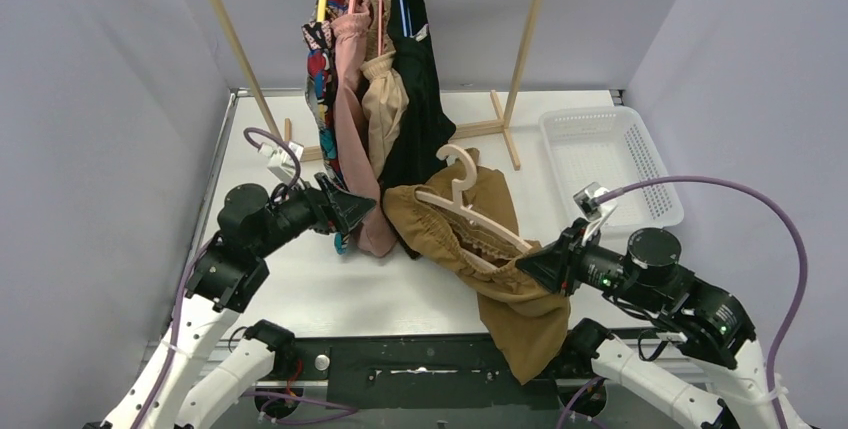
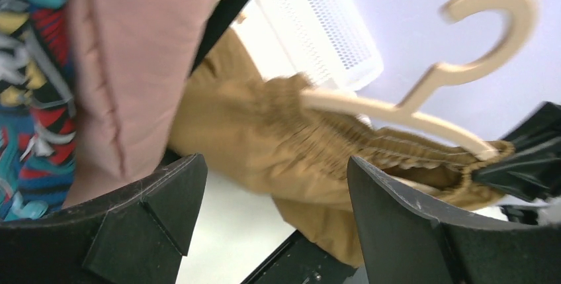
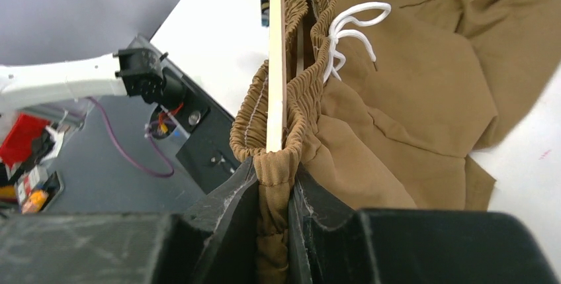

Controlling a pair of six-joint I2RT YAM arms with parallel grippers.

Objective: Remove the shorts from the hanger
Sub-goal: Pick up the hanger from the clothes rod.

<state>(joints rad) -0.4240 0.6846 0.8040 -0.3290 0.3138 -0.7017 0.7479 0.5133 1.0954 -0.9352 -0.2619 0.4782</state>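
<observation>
Right hand point(image 3: 272, 185) closed tight, clamped on the gathered end of the tan-brown shorts point(image 1: 505, 324), right where one arm of the pale wooden hanger point(image 1: 468, 207) runs into the waistband. Hard to tell from the wrist view whether the wood is pinched along with the cloth.

Shorts themselves held up above the tabletop point(image 1: 320, 284), near its middle. Waistband stretched along the hanger, white drawstring point(image 3: 350, 32) looped on top of the cloth, one leg hanging over the near edge between the two arm bases. Hanger tilted, hook end raised and pointing toward the far side.

Left hand point(image 2: 272, 165) wide apart, gripping nothing, held up just beside the lower part of the dusty pink shorts point(image 1: 352, 99) and facing across toward the hanger.

Behind, on the wooden rack point(image 1: 525, 39): four pairs hanging close together. From left to right, comic-print shorts point(image 1: 322, 79), the pink pair, beige shorts point(image 1: 385, 109), black shorts point(image 1: 420, 99), with the lower hems of the pink and black pairs reaching down beside the tan-brown cloth.

At the far right, a white mesh basket point(image 1: 553, 149), well apart from the shorts.
</observation>
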